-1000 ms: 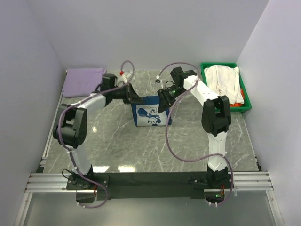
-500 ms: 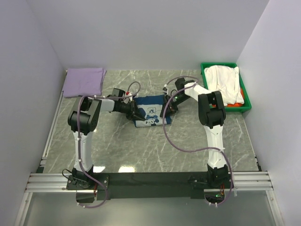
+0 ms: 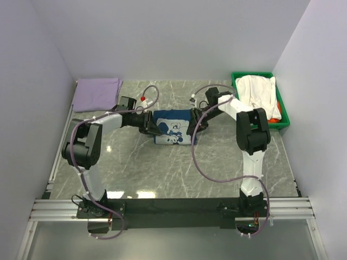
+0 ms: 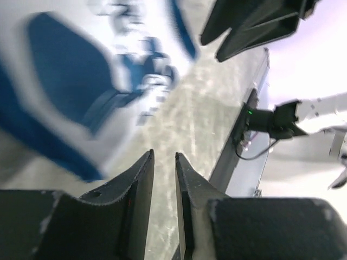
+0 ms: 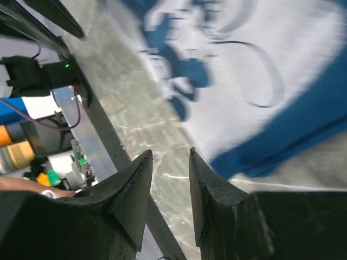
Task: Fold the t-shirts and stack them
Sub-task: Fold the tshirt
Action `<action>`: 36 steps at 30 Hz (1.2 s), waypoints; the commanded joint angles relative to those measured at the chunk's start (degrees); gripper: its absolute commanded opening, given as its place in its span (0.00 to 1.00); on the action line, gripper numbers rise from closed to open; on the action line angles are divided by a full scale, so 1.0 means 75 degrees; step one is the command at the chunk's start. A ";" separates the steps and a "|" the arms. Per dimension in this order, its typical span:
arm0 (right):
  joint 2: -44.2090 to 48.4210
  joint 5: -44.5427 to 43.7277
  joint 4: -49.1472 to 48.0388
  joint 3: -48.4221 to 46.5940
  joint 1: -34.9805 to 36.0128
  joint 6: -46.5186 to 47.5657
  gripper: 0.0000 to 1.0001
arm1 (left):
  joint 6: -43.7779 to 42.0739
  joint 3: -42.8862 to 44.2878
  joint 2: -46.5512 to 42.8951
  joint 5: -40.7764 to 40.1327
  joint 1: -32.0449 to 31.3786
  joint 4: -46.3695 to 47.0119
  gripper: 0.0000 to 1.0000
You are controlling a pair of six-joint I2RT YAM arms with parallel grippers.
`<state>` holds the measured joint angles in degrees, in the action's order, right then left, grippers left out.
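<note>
The navy blue t-shirt (image 3: 172,127) with its white graphic lies folded on the marble table at the centre. My left gripper (image 3: 154,128) is low at its left edge and my right gripper (image 3: 193,128) is low at its right edge. In the left wrist view my left gripper (image 4: 164,154) has a narrow gap with only marble in it, and the shirt (image 4: 59,81) lies just beyond. In the right wrist view my right gripper (image 5: 171,151) is open and empty beside the shirt (image 5: 303,108). The lavender t-shirt (image 3: 96,93) lies folded at the back left. The white t-shirt (image 3: 259,92) and the orange-red one (image 3: 277,116) are in the bin.
The green plastic bin (image 3: 237,86) stands at the back right against the wall. Side walls close in the table on the left and right. The metal rail (image 3: 173,207) with the arm bases runs along the near edge.
The navy shirt hung between both raised grippers a second ago. It came down onto the table and now lies flat. Both grippers have let go and sit at its sides.
</note>
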<state>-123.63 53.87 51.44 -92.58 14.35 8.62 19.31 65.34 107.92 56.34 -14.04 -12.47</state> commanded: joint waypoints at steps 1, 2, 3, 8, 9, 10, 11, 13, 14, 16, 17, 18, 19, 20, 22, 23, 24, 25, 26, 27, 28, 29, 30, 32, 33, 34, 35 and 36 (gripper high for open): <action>0.0548 0.0260 -0.0249 0.0214 0.0313 0.0140 0.41 | 0.0002 -0.0251 -0.0199 0.0364 -0.0319 0.0279 0.28; 0.0303 0.0236 -0.0249 0.0238 0.0348 0.0116 0.41 | 0.0166 -0.0274 -0.0082 0.0317 -0.0354 0.0338 0.28; 0.0150 0.0178 -0.0238 0.0215 0.0372 0.0104 0.41 | 0.0272 -0.0286 0.0047 0.0224 -0.0366 0.0408 0.28; -0.0810 -0.0512 -0.0682 0.0156 0.0267 -0.0457 0.40 | 0.0952 -0.0146 0.1113 -0.0373 -0.0249 0.0842 0.27; -0.0917 -0.0607 -0.0741 0.0109 0.0232 -0.0551 0.40 | 0.0987 -0.0134 0.1242 -0.0572 -0.0179 0.0796 0.26; -0.1022 -0.0759 -0.0753 0.0051 0.0185 -0.0680 0.40 | 0.1034 -0.0157 0.1441 -0.0806 -0.0039 0.0795 0.25; -0.1174 -0.0853 -0.0707 0.0016 0.0126 -0.0739 0.40 | 0.1000 -0.0227 0.1512 -0.0866 0.0020 0.0726 0.24; -0.1234 -0.1029 -0.0567 0.0050 0.0067 -0.0775 0.40 | 0.0743 -0.0356 0.1455 -0.0961 0.0114 0.0515 0.23; -0.1153 -0.1088 -0.0461 0.0097 0.0056 -0.0682 0.40 | 0.0602 -0.0554 0.1373 -0.0903 0.0126 0.0329 0.22; -0.0977 -0.1275 -0.0065 0.0238 0.0067 -0.0227 0.40 | 0.0229 -0.0754 0.0977 -0.0449 0.0115 0.0140 0.23; -0.0756 -0.1311 0.0159 0.0226 0.0056 0.0008 0.40 | 0.0064 -0.0906 0.0800 -0.0190 0.0115 0.0000 0.23; -0.0649 -0.1334 0.0428 -0.0006 0.0056 0.0300 0.40 | -0.0089 -0.0942 0.0590 0.0022 0.0115 -0.0083 0.23; -0.0451 -0.1323 0.0952 -0.0194 0.0056 0.0883 0.40 | -0.0438 -0.0919 0.0158 0.0395 0.0115 -0.0176 0.24; -0.0356 -0.1288 0.1155 -0.0671 0.0056 0.1121 0.39 | -0.0581 -0.0722 -0.0032 0.0573 0.0115 -0.0258 0.25; -0.0262 -0.0914 0.1751 -0.1375 0.0009 0.1720 0.39 | -0.0606 -0.0359 -0.0315 0.0854 0.0115 -0.0376 0.26; -0.0285 -0.0739 0.1859 -0.1751 -0.0073 0.1756 0.39 | -0.0560 0.0223 -0.0292 0.0995 0.0115 -0.0411 0.27; -0.0343 -0.0516 0.1883 -0.2474 -0.0097 0.1641 0.40 | -0.0420 0.0519 -0.0129 0.0985 0.0115 -0.0180 0.27; -0.0448 -0.0247 0.1628 -0.2759 -0.0143 0.1454 0.40 | 0.0057 0.0789 -0.0023 0.0950 0.0115 0.0090 0.26; -0.0519 -0.0198 0.1336 -0.2994 -0.0144 0.1208 0.41 | 0.0294 0.1325 0.0106 0.0706 0.0126 0.0313 0.27; -0.0566 -0.0198 0.0996 -0.3252 -0.0144 0.0661 0.42 | 0.0528 0.1586 0.0443 0.0622 0.0126 0.0582 0.28; -0.0682 -0.0221 0.0158 -0.3289 -0.0144 0.0295 0.43 | 0.0890 0.1832 0.0656 0.0540 0.0126 0.1107 0.29; -0.0765 -0.0268 -0.0245 -0.3313 -0.0155 -0.0033 0.44 | 0.0964 0.2403 0.0878 0.0110 0.0126 0.1135 0.31; -0.0905 -0.0268 -0.0539 -0.3394 -0.0155 -0.0558 0.44 | 0.1069 0.2652 0.1379 -0.0010 0.0150 0.1251 0.32; -0.1455 -0.0315 -0.1045 -0.3872 -0.0155 -0.0867 0.45 | 0.1689 0.3309 0.1897 -0.0268 0.0220 0.1604 0.33; -0.1689 -0.0385 -0.1127 -0.4061 -0.0144 -0.1135 0.45 | 0.1900 0.3508 0.2387 -0.0559 0.0301 0.1755 0.33; -0.2063 -0.0432 -0.1279 -0.4237 -0.0155 -0.1324 0.45 | 0.2261 0.3684 0.2566 -0.0667 0.0325 0.2278 0.33; -0.2182 -0.0502 -0.1408 -0.4355 -0.0155 -0.1395 0.45 | 0.2219 0.3791 0.2707 -0.0784 0.0337 0.2272 0.33; -0.2288 -0.0839 -0.1583 -0.4356 -0.0167 -0.1616 0.45 | 0.1859 0.3943 0.2999 -0.0982 0.0314 0.2156 0.33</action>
<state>-136.46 50.46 45.50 -123.46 13.23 3.22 30.85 92.77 124.97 54.17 -12.38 0.91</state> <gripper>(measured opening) 0.449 0.326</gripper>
